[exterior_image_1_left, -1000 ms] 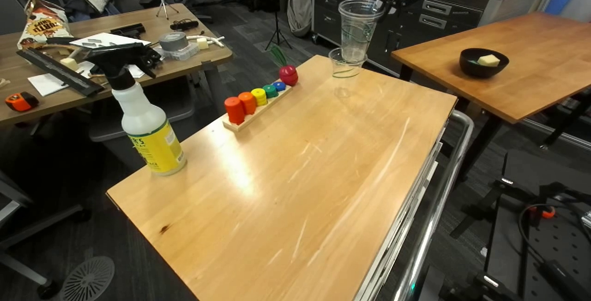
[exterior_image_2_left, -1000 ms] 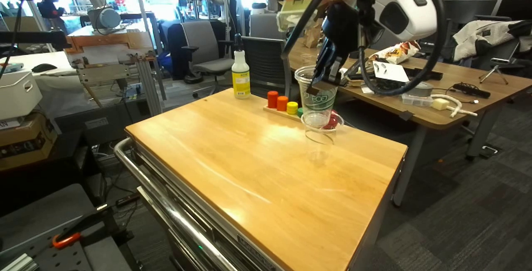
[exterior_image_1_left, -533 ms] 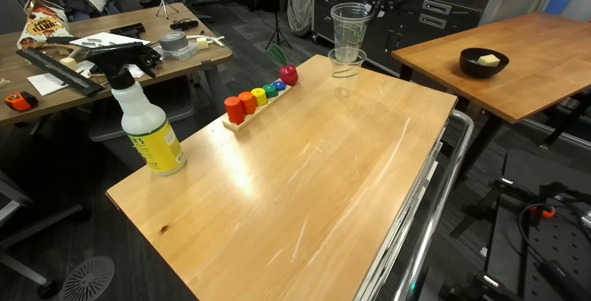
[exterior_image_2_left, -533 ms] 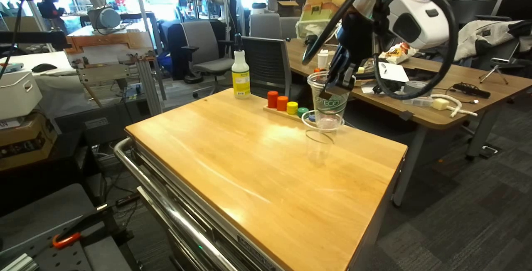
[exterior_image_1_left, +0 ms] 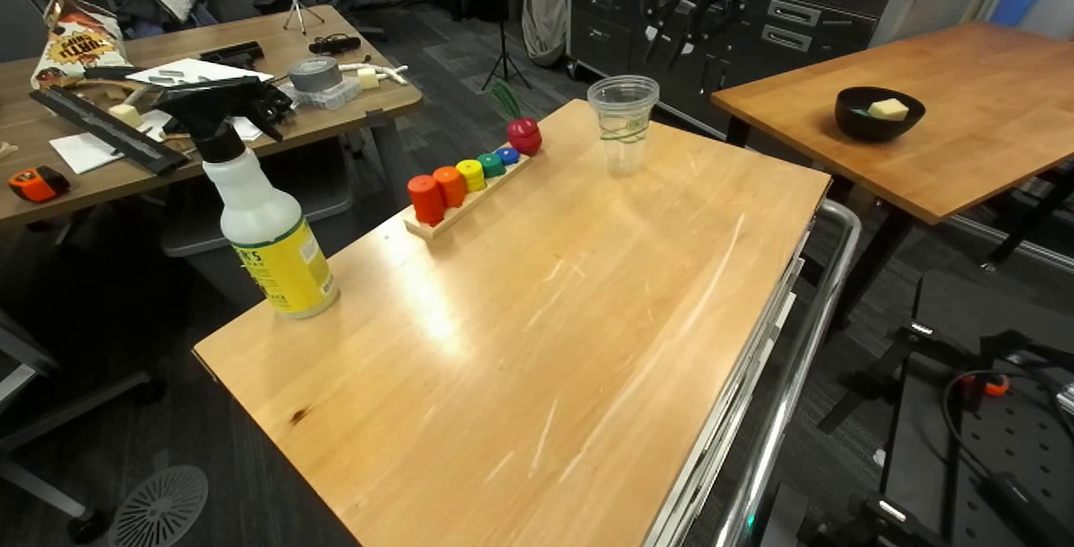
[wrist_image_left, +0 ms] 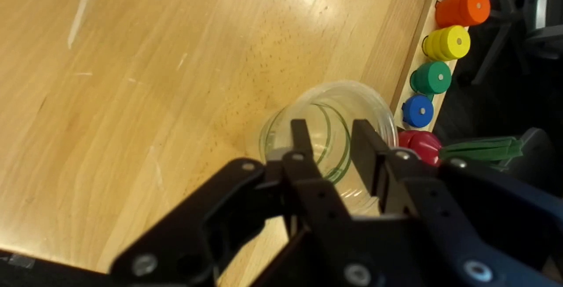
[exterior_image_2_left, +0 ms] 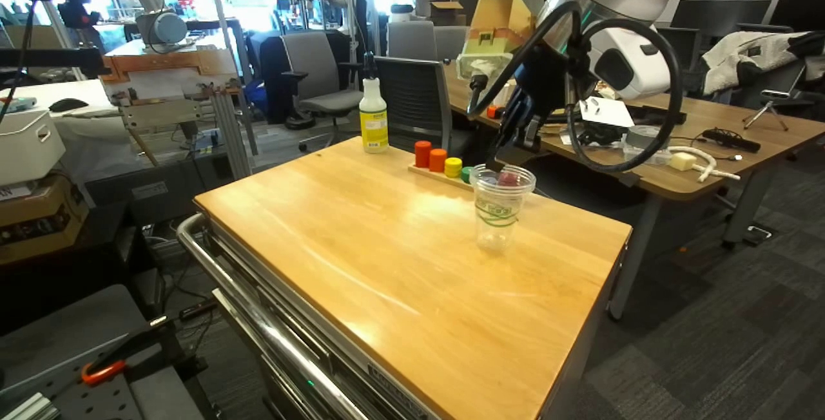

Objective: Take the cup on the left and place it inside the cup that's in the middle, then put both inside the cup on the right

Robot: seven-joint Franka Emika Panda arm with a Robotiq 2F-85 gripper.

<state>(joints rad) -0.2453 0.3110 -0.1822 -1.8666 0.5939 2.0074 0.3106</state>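
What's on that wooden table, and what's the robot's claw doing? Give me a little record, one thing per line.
Clear cups: nested, upright on the wooden table; count unclear
Gripper: open, above the cups, holding nothing
Spray bottle: standing near a table corner
Stacking toy: red, orange, yellow, green and blue pieces
Red object: by the toy's blue end, green leafy top

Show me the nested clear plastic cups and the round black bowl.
Nested clear plastic cups (exterior_image_2_left: 496, 215): in an exterior view, on their green-printed side.
Round black bowl (exterior_image_1_left: 876, 131): in an exterior view, on its outer wall.
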